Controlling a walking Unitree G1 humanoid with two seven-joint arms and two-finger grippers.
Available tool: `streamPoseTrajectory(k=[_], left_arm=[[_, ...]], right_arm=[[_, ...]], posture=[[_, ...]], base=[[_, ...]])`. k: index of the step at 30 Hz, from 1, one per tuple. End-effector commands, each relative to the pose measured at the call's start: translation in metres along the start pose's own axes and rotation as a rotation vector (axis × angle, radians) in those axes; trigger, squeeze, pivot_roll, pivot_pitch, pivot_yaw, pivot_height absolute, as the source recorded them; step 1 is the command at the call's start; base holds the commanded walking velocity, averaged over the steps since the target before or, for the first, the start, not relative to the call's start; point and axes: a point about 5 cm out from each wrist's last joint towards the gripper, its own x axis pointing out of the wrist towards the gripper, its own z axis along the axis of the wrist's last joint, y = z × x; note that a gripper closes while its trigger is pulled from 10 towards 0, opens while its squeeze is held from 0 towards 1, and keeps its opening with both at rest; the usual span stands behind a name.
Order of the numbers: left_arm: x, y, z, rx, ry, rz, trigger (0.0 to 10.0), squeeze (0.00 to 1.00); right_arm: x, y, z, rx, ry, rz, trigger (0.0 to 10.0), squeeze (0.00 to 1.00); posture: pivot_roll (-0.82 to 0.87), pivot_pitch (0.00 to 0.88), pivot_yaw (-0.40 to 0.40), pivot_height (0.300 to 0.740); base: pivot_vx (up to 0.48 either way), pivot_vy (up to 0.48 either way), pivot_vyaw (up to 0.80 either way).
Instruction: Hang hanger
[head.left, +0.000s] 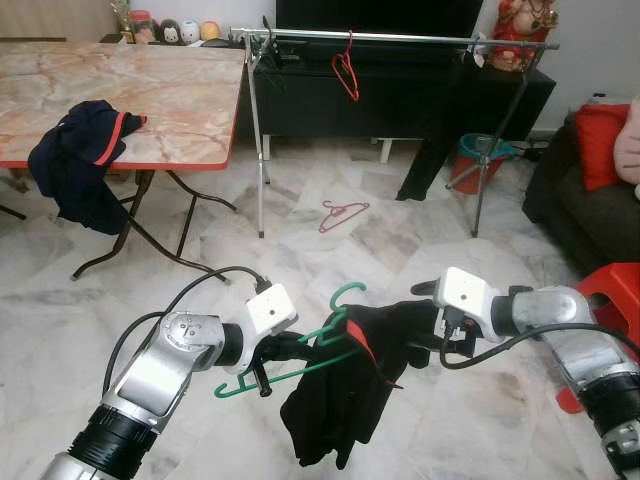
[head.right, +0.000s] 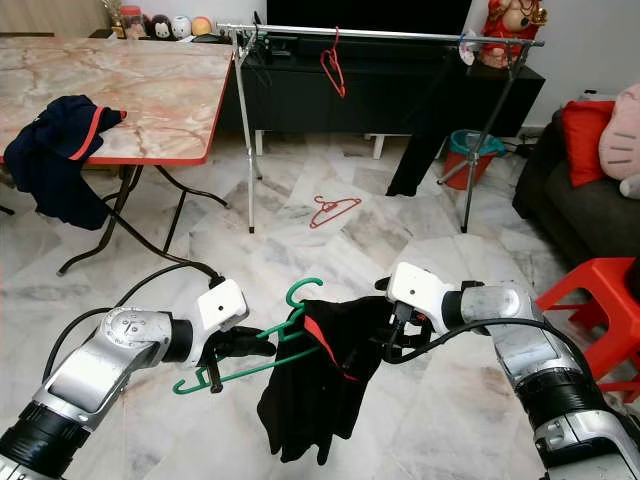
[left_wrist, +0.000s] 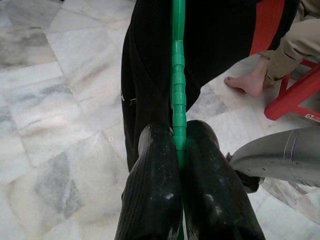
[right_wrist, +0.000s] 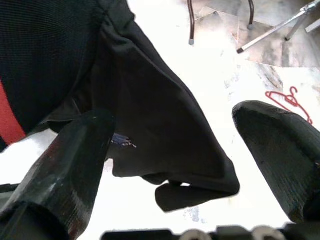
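Observation:
A green plastic hanger (head.left: 300, 372) is held high over the floor, and my left gripper (left_wrist: 177, 134) is shut on its bar. A black garment with a red stripe (head.left: 340, 400) is draped over the hanger and hangs down from it. My right gripper (right_wrist: 175, 124) is open at the garment's right side, its fingers spread wide with a fold of black cloth lying between them. Farther ahead stands a metal clothes rack (head.left: 400, 38) with a red hanger (head.left: 346, 72) on its rail.
Another red hanger (head.left: 343, 212) lies on the marble floor under the rack. A folding table (head.left: 170, 100) with a dark garment (head.left: 80, 160) stands at the left. A red stool (head.left: 615, 290) and a sofa (head.left: 590, 210) are at the right. A person's bare foot (left_wrist: 247, 82) rests by the stool.

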Motion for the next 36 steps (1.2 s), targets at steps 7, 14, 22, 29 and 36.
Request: streamPoseTrajectory(k=[7,14,22,29,36], left_arm=[[-0.003,-0.003,0.015,0.035,-0.047,-0.021,10.0,0.0],[-0.005,-0.004,0.016,0.036,-0.048,-0.027,10.0,0.0],[-0.005,-0.006,0.019,0.037,-0.057,-0.047,10.0,0.0],[-0.006,-0.007,0.022,0.042,-0.064,-0.063,10.0,0.0],[-0.006,-0.009,0.025,0.047,-0.071,-0.075,10.0,0.0]], right_arm=[[0.001,0.0,0.004,0.067,-0.107,0.046,10.0,0.0],[0.003,-0.002,0.003,0.13,-0.168,0.029,10.0,0.0],[0.004,-0.001,0.0,0.159,-0.185,0.042,5.0,0.0],[0.008,0.002,-0.003,0.158,-0.166,0.083,10.0,0.0],[0.01,0.004,-0.001,0.172,-0.186,0.108,1.7,0.0]], posture=[[-0.12,0.0,-0.085,0.74],[-0.12,0.0,-0.086,0.74],[-0.12,0.0,-0.085,0.74],[-0.12,0.0,-0.085,0.74],[-0.12,0.0,-0.088,0.74]], base=[[0.0,0.0,0.0],[0.0,0.0,0.0],[0.0,0.0,0.0],[0.0,0.0,0.0],[0.0,0.0,0.0]])
